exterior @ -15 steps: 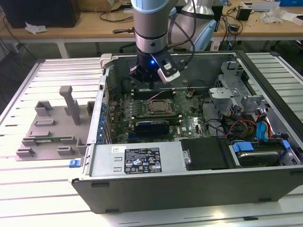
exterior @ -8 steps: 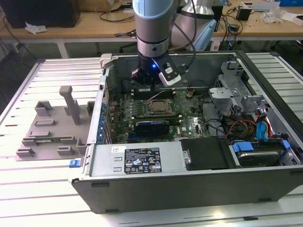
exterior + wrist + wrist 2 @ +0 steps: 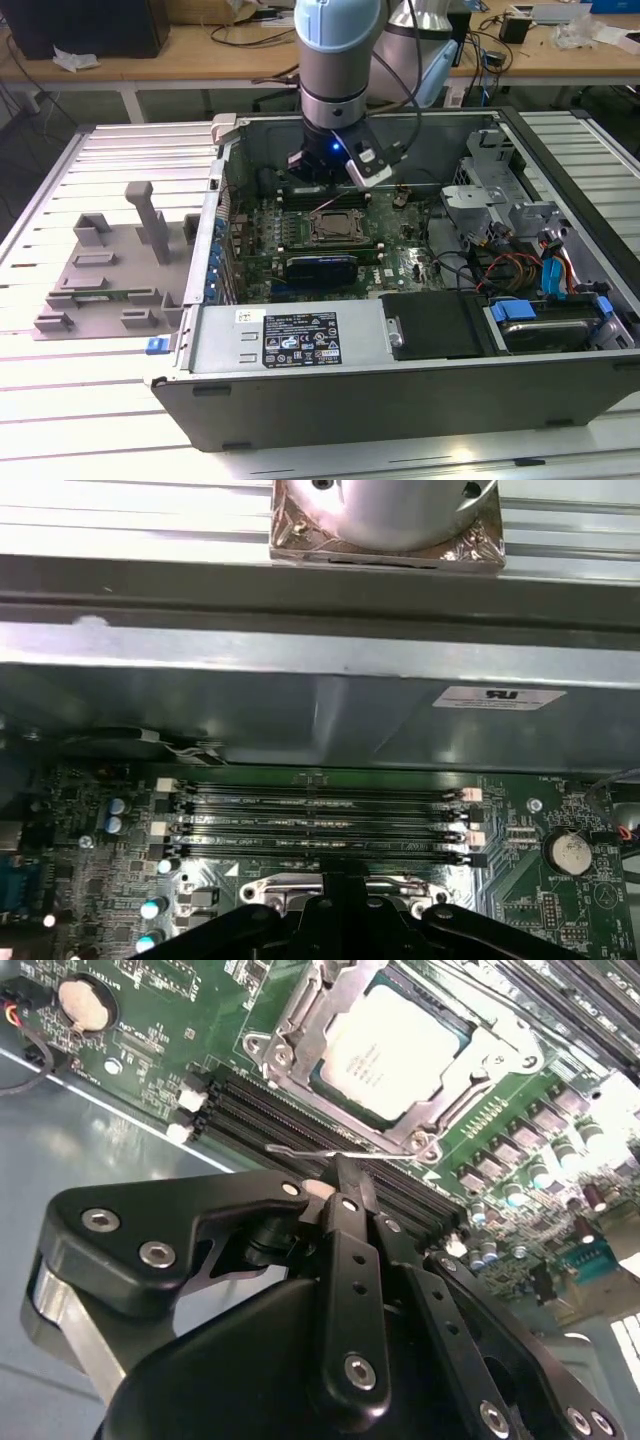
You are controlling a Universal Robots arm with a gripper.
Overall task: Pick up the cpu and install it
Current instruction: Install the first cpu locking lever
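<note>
The cpu (image 3: 395, 1050) is a small square chip with a pale silver top. It lies flat inside the metal-framed socket (image 3: 300, 1020) on the green motherboard (image 3: 400, 250). In the exterior view the cpu (image 3: 337, 226) sits in the middle of the open computer case, just in front of the arm. My gripper (image 3: 347, 1175) hangs above the memory slots (image 3: 315, 820) beside the socket. Its black fingers (image 3: 350, 1250) are shut together with nothing between them. A thin wire lever (image 3: 300, 1150) runs between the fingertips and the socket frame.
The open grey case (image 3: 300, 345) has walls all round, a drive bay (image 3: 500, 200) and loose cables (image 3: 520, 265) at the exterior view's right. A grey plastic tray (image 3: 110, 270) with blocks lies outside the case at the exterior view's left. A coin battery (image 3: 82, 1002) sits on the board.
</note>
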